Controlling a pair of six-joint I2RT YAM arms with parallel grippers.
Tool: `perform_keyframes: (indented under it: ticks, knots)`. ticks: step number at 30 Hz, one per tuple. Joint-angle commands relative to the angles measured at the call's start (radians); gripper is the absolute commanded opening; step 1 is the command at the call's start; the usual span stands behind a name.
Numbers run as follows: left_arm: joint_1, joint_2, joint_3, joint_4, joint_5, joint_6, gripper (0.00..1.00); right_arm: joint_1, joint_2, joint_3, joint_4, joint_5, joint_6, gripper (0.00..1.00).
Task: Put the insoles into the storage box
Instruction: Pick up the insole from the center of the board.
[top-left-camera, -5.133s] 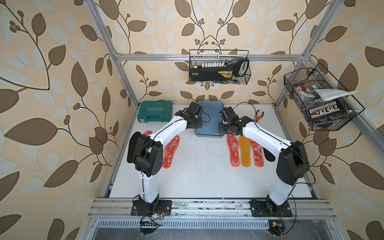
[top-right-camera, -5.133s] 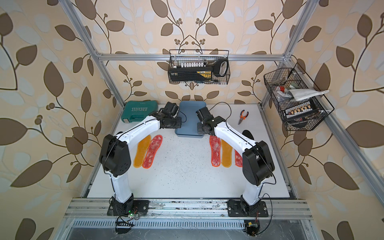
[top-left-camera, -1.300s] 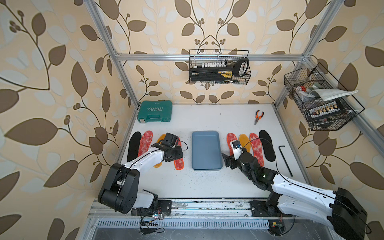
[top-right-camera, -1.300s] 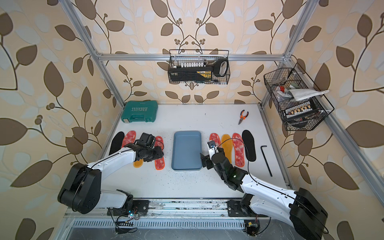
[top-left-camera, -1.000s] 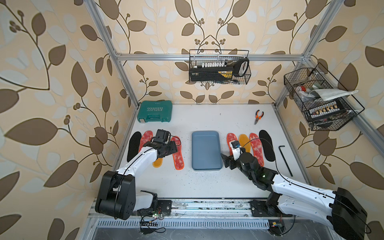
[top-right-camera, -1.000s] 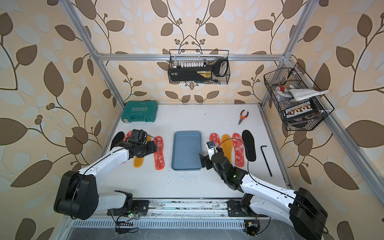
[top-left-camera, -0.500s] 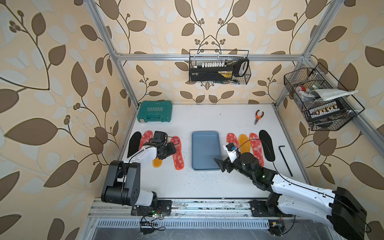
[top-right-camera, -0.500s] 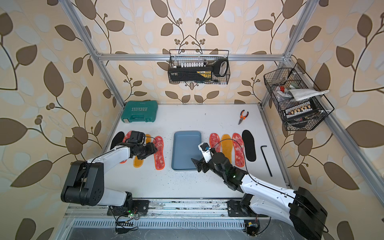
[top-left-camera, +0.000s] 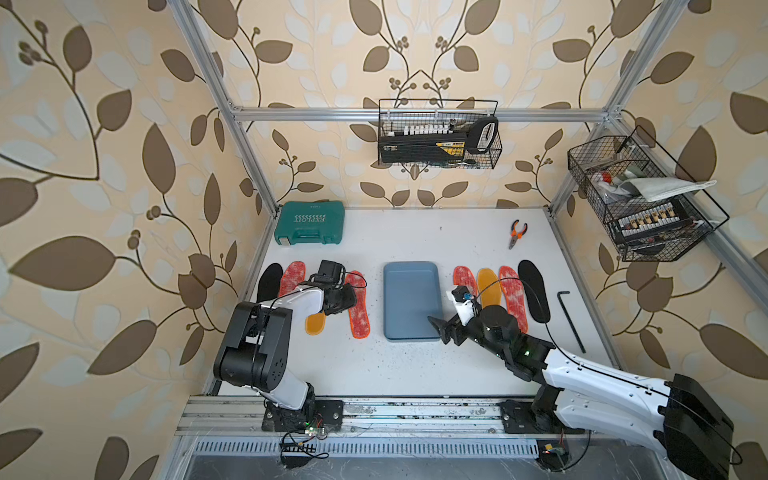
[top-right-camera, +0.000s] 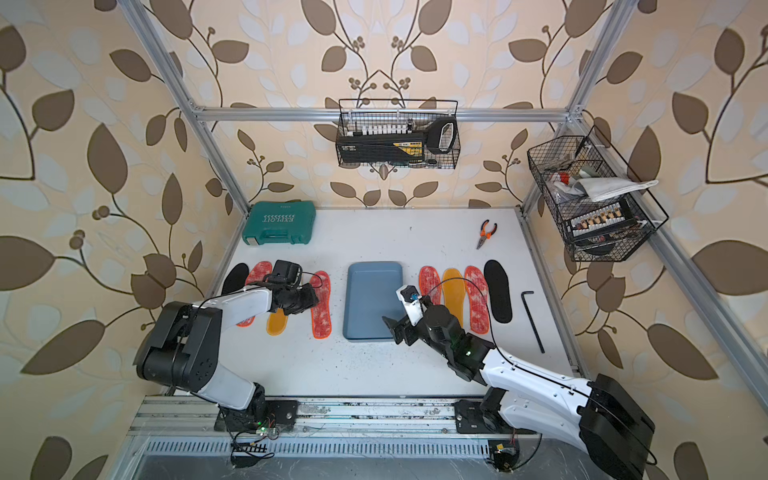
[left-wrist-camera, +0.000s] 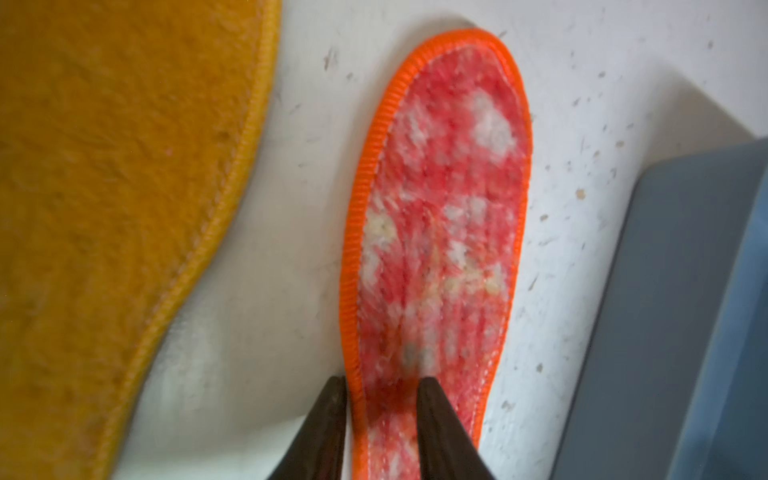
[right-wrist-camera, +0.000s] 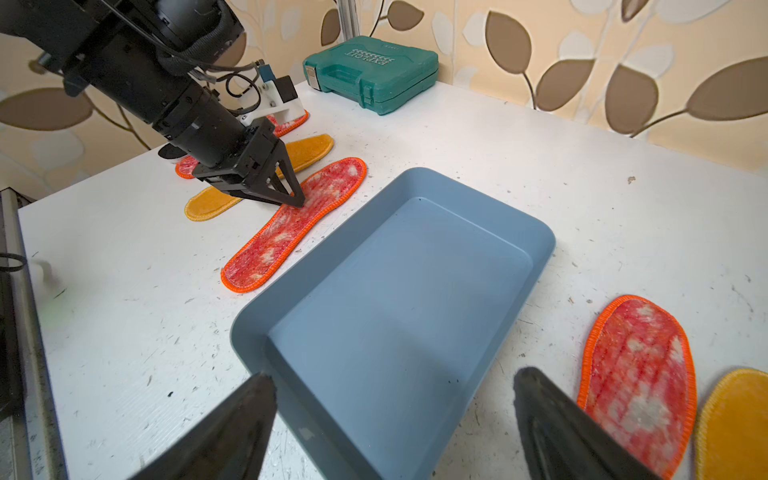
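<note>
We're at zero of eight: the storage box (top-left-camera: 409, 291) is sitting empty mid-bench (top-left-camera: 415, 232), with four insoles (top-left-camera: 488, 286) lying flat on each side of it. Left pincer (left-wrist-camera: 382, 380) is pinching the orange edge of the red-white insole (left-wrist-camera: 440, 199) just beside the box, jaws nearly together, nothing lifted yet. Right pincer (right-wrist-camera: 395, 374) is hanging wide open and empty over the box's near corner.

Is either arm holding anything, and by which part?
The left end effector pinches the red-white insole beside the storage box by its orange side edge, away from the box; the insole lies flat. The right end effector is open, empty.
</note>
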Motion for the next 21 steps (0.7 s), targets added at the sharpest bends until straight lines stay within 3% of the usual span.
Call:
perform_keyframes:
  ticks: [1, 4, 11, 21]
  knots:
    - [-0.022, 0.034, 0.017, -0.072, -0.067, 0.003, 0.13, 0.004, -0.016, 0.000, 0.000, 0.024, -0.004, 0.92]
    - [-0.024, 0.040, 0.028, -0.083, -0.071, 0.006, 0.00, 0.005, -0.019, 0.000, 0.000, 0.024, -0.002, 0.92]
    - [-0.024, -0.018, 0.019, -0.082, -0.031, 0.003, 0.00, 0.005, -0.021, 0.003, -0.009, 0.045, -0.002, 0.92]
    - [-0.024, -0.248, 0.007, -0.151, -0.004, 0.035, 0.00, 0.005, -0.067, -0.015, -0.025, 0.158, 0.018, 0.92]
